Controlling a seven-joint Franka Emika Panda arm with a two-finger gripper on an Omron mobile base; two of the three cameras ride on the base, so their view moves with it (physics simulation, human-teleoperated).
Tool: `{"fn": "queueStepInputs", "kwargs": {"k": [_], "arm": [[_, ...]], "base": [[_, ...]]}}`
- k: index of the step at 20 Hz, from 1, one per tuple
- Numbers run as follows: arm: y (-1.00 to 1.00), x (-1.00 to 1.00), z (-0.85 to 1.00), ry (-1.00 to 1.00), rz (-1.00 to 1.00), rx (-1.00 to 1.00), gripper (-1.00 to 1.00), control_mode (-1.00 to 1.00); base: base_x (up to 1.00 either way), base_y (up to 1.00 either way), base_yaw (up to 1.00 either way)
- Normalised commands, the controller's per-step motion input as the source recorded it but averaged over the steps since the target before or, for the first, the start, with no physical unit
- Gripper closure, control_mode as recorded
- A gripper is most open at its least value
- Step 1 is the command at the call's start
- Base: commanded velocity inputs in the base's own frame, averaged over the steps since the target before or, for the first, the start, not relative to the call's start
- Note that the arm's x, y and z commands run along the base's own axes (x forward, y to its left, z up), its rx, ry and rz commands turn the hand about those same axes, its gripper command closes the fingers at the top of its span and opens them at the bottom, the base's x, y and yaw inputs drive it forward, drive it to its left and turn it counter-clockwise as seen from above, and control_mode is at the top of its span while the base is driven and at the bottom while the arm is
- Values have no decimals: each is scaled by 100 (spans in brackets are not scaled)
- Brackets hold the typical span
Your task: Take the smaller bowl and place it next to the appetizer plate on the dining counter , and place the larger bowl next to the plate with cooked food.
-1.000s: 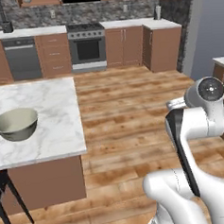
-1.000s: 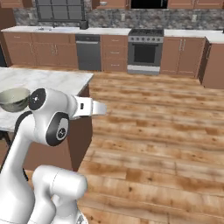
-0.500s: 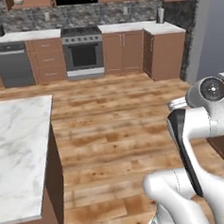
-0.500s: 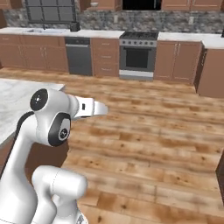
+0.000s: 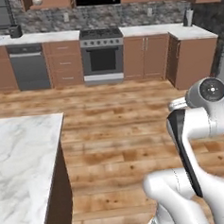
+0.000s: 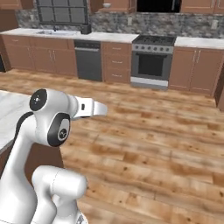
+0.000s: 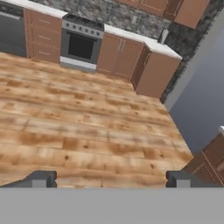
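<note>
My gripper (image 7: pixel 111 180) is open. Its two dark fingertips (image 7: pixel 43 179) stand far apart at the bottom of the hand view, with nothing between them and bare wooden floor beyond. The white arm (image 5: pixel 200 122) is folded up at the right of the left base view. A corner of the dining counter (image 5: pixel 22 162), white veined marble on a brown base, lies at the lower left, and its edge (image 6: pixel 6 113) appears again in the right base view. A small bowl is in view in the open wall cabinet at the upper left of the left base view; both plates are out of view.
Open wooden floor (image 5: pixel 125 132) stretches ahead to the back wall. There stand a steel oven (image 5: pixel 103 55), a dark dishwasher (image 5: pixel 29 67) and brown cabinets under a marble worktop. A cabinet corner (image 7: pixel 155 72) and a grey wall (image 7: pixel 205 87) close off the right side.
The whole picture has shifted, so the base has moved. The marble counter slid toward the left edge and the cream-and-green bowl on it passed out of frame. The jaws stayed open.
</note>
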Motion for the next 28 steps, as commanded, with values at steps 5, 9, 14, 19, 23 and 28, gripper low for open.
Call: {"fn": "queueStepInputs", "kwargs": {"k": [5, 9, 14, 19, 23, 28], "arm": [[0, 0, 0, 0, 0, 0, -100, 100], [0, 0, 0, 0, 0, 0, -100, 100], [0, 0, 0, 0, 0, 0, -100, 100], [0, 0, 0, 0, 0, 0, -100, 100], [0, 0, 0, 0, 0, 0, -100, 100], [0, 0, 0, 0, 0, 0, -100, 100]], "base": [[100, -39, 9], [100, -26, 6], [100, -5, 4], [100, 0, 16], [100, 0, 26], [100, 0, 23]]}}
